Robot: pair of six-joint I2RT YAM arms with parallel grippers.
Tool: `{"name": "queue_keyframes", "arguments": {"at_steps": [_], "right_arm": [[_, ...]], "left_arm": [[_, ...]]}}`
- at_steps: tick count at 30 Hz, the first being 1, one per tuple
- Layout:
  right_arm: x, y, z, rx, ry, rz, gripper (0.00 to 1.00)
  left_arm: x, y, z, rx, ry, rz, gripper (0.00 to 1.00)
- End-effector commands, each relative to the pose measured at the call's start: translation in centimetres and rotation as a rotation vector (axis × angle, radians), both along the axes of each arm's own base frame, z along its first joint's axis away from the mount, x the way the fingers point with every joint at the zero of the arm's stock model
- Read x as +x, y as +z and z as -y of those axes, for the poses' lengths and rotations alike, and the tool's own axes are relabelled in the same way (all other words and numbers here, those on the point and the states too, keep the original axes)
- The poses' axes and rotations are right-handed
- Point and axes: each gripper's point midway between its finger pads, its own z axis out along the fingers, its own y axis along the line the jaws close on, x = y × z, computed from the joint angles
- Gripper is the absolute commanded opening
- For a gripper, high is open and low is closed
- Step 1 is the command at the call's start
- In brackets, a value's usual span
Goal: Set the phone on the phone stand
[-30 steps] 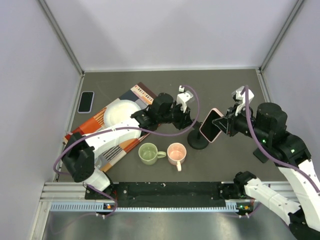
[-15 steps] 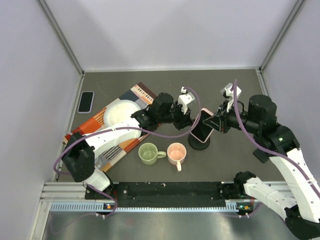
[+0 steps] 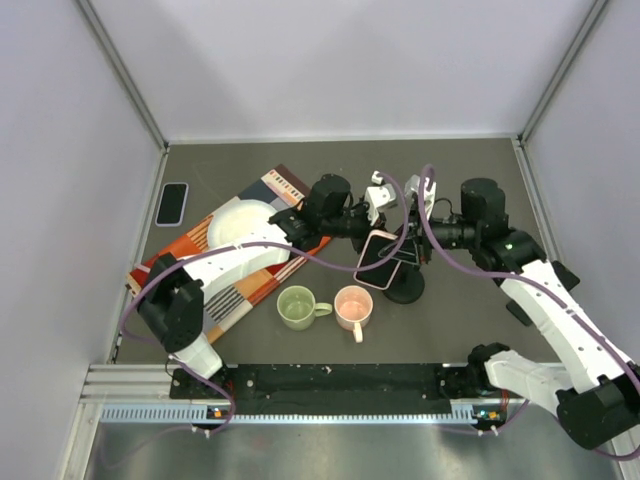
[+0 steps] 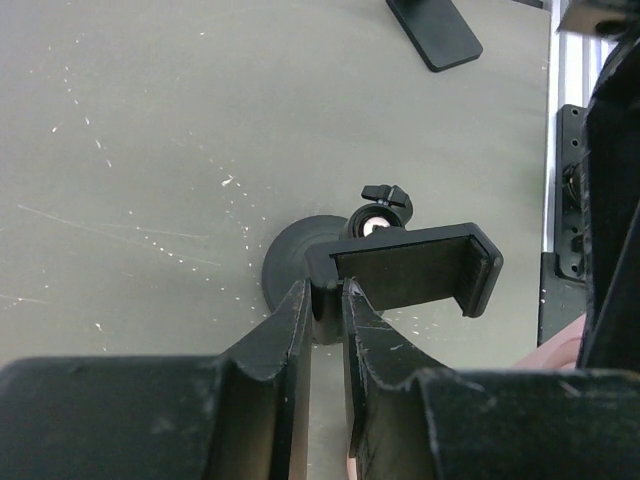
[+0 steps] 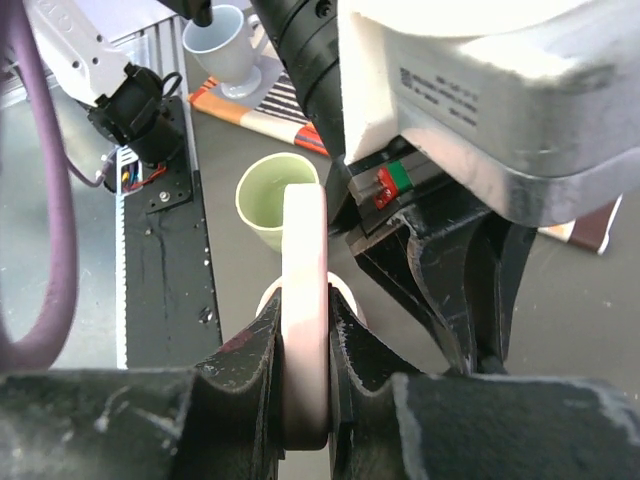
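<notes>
Phone held just beside the phone stand.
The right gripper is clamped on the phone; the left gripper pinches the stand's cradle end, jaws nearly closed.

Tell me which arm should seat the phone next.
Right. The right gripper holds the phone close to the stand; the left gripper is pinched on the stand itself, busy bracing it.

Dark grey tabletop, pale lilac walls, metal corner rails
</notes>
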Motion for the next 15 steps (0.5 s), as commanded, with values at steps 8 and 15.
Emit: {"name": "queue_keyframes", "arguments": {"at_steps": [8, 15], "right_arm": [[1.4, 2.1, -0.5, 0.184, 0.041, 0.269, 0.00], [2.5, 1.0, 1.0, 0.234, 0.024, 0.365, 0.00]], "left_arm": [[-1.1, 2.0, 0.3, -0.068, -0.077, 0.036, 0.00], [-1.3, 2.2, 0.0, -0.079, -0.097, 0.039, 0.00]]}}
